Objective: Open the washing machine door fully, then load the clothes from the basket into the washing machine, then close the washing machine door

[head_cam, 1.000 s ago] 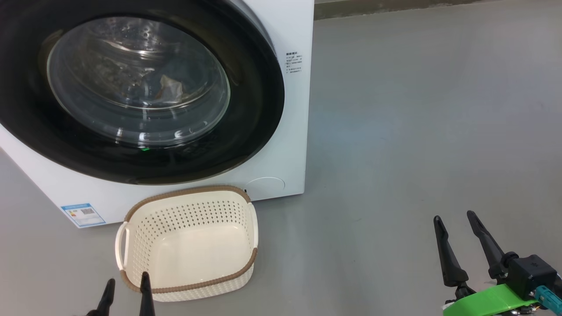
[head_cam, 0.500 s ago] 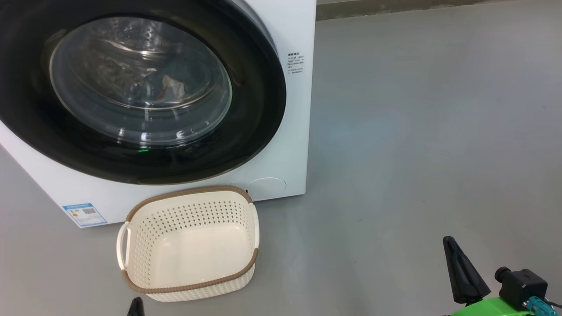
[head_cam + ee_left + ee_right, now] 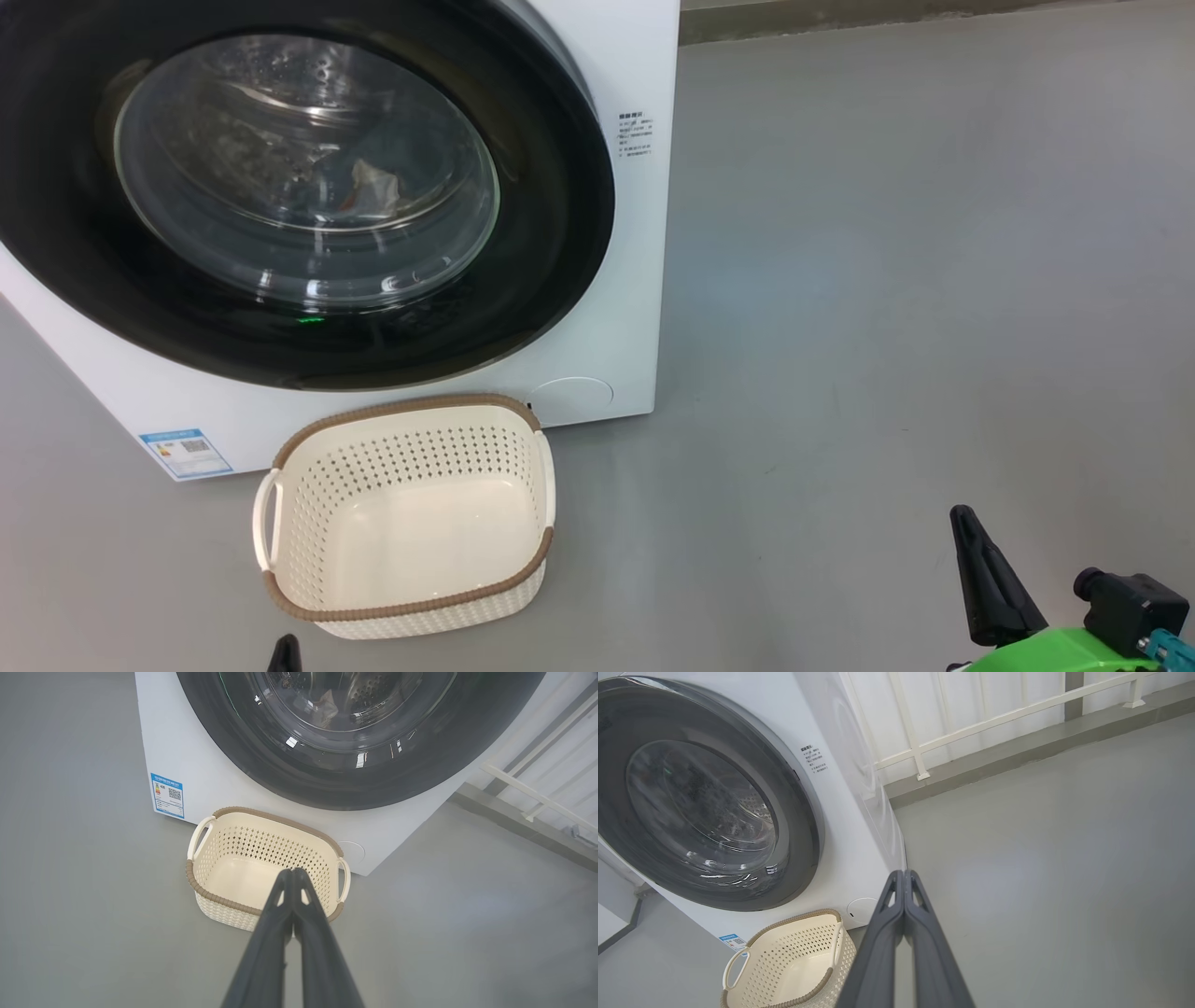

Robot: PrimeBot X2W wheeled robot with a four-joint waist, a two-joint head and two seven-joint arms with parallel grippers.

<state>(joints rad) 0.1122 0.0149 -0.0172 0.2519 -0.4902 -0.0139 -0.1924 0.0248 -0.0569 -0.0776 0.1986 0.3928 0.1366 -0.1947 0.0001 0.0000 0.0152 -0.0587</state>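
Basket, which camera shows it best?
Head view: the whole empty basket shows unobstructed. Left wrist view has the shut left end effector covering its near rim; right wrist view crops its bottom.

Smooth grey floor (image 3: 887, 280); white railing (image 3: 971, 728) on a grey kerb before a white wall.

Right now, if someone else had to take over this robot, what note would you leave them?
Left gripper: shut, empty, pointing toward the basket.
Right gripper: shut, empty, over bare floor to the right of the washing machine.
Basket: empty, on the floor in front of the machine.
Clothes: inside the drum, seen through the glass.
Washing machine door: closed.
Done: loading and closing, by the look of it.
Left: probably nothing; perhaps check that the door has latched.
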